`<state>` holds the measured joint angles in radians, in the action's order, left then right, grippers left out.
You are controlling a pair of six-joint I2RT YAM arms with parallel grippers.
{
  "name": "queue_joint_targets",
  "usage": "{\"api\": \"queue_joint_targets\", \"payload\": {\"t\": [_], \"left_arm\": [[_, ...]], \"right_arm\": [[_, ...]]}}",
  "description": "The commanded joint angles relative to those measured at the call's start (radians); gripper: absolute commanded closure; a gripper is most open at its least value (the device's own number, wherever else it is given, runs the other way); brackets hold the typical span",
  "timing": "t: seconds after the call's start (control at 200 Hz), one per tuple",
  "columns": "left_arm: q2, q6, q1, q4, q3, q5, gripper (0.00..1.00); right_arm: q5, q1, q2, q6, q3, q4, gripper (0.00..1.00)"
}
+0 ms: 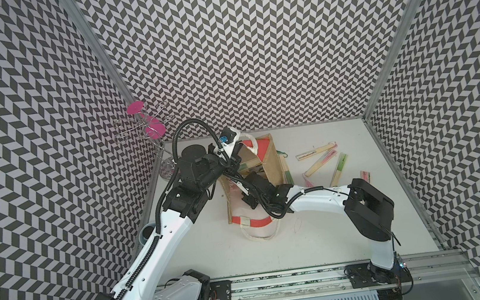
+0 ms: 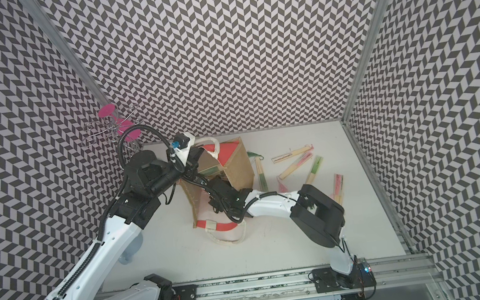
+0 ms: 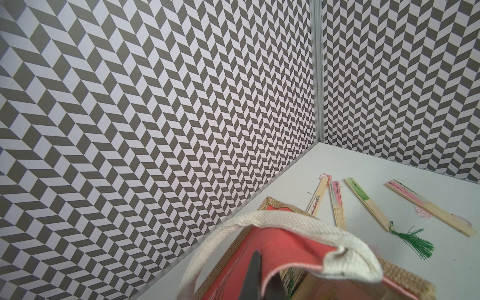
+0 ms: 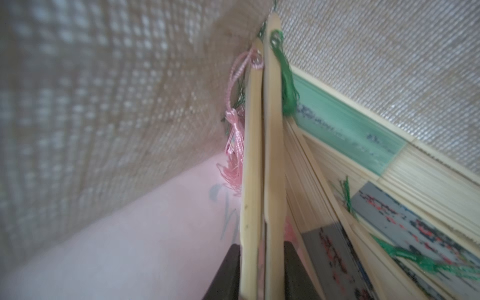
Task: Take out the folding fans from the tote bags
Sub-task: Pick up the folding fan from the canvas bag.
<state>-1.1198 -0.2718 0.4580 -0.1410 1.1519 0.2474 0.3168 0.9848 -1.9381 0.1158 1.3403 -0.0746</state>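
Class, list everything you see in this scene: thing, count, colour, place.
tote bag: one, tan with red-orange trim, mid-table.
folding fans on table: five, pale bamboo with pink or green paper, right of the bag.
fans inside bag: several, bamboo, count unclear.
wire stand: one, chrome with pink discs, back left corner.
table: one, white, under everything.
left gripper: one, black, shut on the bag's red rim.
right gripper: one, black, inside the bag, jaws flanking two fans.

Tote bag [image 1: 271, 165], left arm [image 1: 176, 224] at rim, right arm [image 1: 316, 202] inside — loose fans [image 1: 315, 151] beside.
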Motion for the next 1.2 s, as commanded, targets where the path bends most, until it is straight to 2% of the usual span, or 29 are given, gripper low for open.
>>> {"api": "queue_joint_targets", "payload": {"t": [0.0, 0.105, 0.255, 0.391, 0.601, 0.761, 0.826, 0.947, 1.192], "left_arm": [[0.045, 0.011, 0.004, 0.118, 0.010, 0.039, 1.00], [0.042, 0.012, 0.004, 0.117, 0.009, 0.032, 1.00], [0.038, 0.014, 0.004, 0.117, 0.006, 0.033, 1.00], [0.037, 0.014, 0.004, 0.115, 0.002, 0.029, 1.00], [0.040, 0.006, 0.003, 0.107, 0.002, 0.029, 1.00], [0.039, 0.005, 0.004, 0.109, -0.002, 0.024, 1.00], [0.037, 0.005, 0.003, 0.109, -0.004, 0.024, 1.00], [0.034, 0.007, 0.004, 0.109, -0.011, 0.014, 1.00], [0.023, 0.004, 0.003, 0.101, -0.016, -0.002, 1.00]], "right_arm": [[0.005, -0.008, -0.005, -0.030, 0.027, 0.037, 0.74], [0.017, -0.008, 0.012, -0.034, 0.022, 0.036, 0.78], [-0.020, -0.008, 0.032, -0.041, 0.028, 0.018, 0.73], [-0.059, -0.008, 0.049, -0.055, 0.030, 0.007, 0.52], [-0.096, -0.012, 0.069, -0.084, 0.051, -0.004, 0.51], [-0.079, -0.014, 0.112, -0.115, 0.052, 0.004, 0.40], [-0.046, -0.015, 0.130, -0.141, 0.045, 0.018, 0.40], [0.051, -0.018, 0.149, -0.190, 0.027, 0.042, 0.48], [0.009, -0.027, 0.161, -0.222, 0.002, 0.037, 0.52]]}}
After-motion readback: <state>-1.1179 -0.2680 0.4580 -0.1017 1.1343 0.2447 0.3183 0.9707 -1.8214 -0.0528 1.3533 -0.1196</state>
